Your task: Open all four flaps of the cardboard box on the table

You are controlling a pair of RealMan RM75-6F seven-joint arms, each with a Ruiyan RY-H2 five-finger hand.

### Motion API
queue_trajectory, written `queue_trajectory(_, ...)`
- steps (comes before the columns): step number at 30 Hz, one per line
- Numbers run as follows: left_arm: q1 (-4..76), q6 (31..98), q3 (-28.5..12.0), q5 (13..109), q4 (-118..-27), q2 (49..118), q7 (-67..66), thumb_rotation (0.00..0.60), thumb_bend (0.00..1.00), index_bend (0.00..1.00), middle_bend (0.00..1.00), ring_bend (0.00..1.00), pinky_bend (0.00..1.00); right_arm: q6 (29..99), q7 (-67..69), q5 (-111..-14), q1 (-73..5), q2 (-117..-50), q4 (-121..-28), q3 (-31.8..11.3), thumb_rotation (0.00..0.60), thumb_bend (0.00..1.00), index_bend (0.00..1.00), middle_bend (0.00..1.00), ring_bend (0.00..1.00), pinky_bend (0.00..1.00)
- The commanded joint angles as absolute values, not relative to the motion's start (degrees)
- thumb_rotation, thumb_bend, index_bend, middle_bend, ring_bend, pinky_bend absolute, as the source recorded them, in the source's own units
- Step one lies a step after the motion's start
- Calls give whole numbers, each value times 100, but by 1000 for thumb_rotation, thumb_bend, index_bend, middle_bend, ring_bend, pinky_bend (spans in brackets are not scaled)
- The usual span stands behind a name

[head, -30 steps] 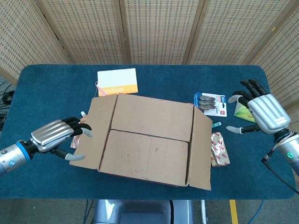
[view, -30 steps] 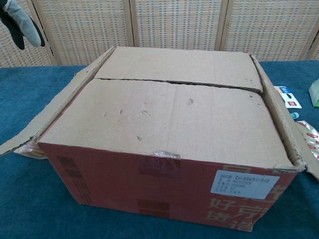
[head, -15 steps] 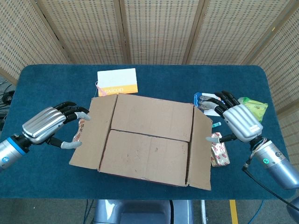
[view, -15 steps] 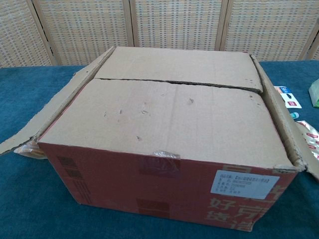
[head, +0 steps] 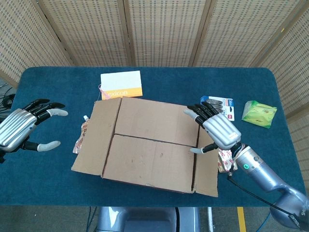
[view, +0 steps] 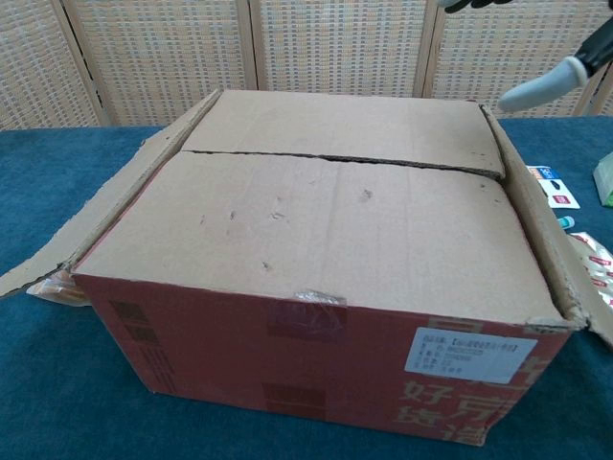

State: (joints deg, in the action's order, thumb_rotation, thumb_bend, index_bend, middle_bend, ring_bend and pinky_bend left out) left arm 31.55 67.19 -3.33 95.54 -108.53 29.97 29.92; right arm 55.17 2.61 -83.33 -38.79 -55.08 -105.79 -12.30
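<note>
The cardboard box (head: 149,145) (view: 326,278) stands mid-table. Its two long flaps (head: 157,116) lie flat and closed, meeting at a seam across the top. The left side flap (head: 94,137) (view: 96,216) and the right side flap (head: 206,154) (view: 551,240) are folded outward. My right hand (head: 215,128) hovers over the box's right edge with fingers spread, holding nothing; only its fingertips (view: 536,88) show at the top of the chest view. My left hand (head: 21,129) is open at the table's far left, well away from the box.
A white and orange card (head: 121,84) lies behind the box. A battery pack (head: 227,106), a green packet (head: 259,112) and a foil snack pack (head: 226,162) lie to the right. A small packet (head: 81,137) peeks out under the left flap.
My right hand has swept left from the table's right side to over the box's right edge. My left hand has drawn back left, away from the left flap.
</note>
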Motion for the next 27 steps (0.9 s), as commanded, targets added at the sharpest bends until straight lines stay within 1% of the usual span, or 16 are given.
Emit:
queue_trajectory(1, 3035, 6817, -296, 9571, -10817, 3021, 2907, 81, 0, 237, 188, 249, 114, 5426, -33, -8149, -4012, -5797, -10442, -1235, 395, 0, 0, 44, 0, 19)
queue_trajectory(4, 2902, 6942, -282, 9576, -10772, 3062, 2761, 79, 0, 237, 188, 249, 114, 5457, -293, -8021, -4056, -6007, -10312, -1241, 435, 0, 0, 26, 0, 19)
queue_trajectory(12, 2702, 7027, -242, 9575, -10723, 3115, 2695, 78, 0, 237, 187, 247, 114, 5520, -734, -7795, -4124, -6445, -9980, -1204, 489, 0, 0, 12, 0, 19)
queue_trajectory(18, 2666, 6944, -241, 9540, -10669, 3145, 2758, 80, 0, 237, 185, 246, 114, 5557, -1003, -7715, -4147, -6633, -9848, -1155, 493, 0, 0, 8, 0, 19)
queue_trajectory(27, 2701, 6771, -272, 9556, -10570, 3244, 2849, 80, 0, 237, 181, 246, 114, 5606, -1226, -7587, -4115, -6580, -10099, -1119, 496, 0, 0, 7, 0, 19)
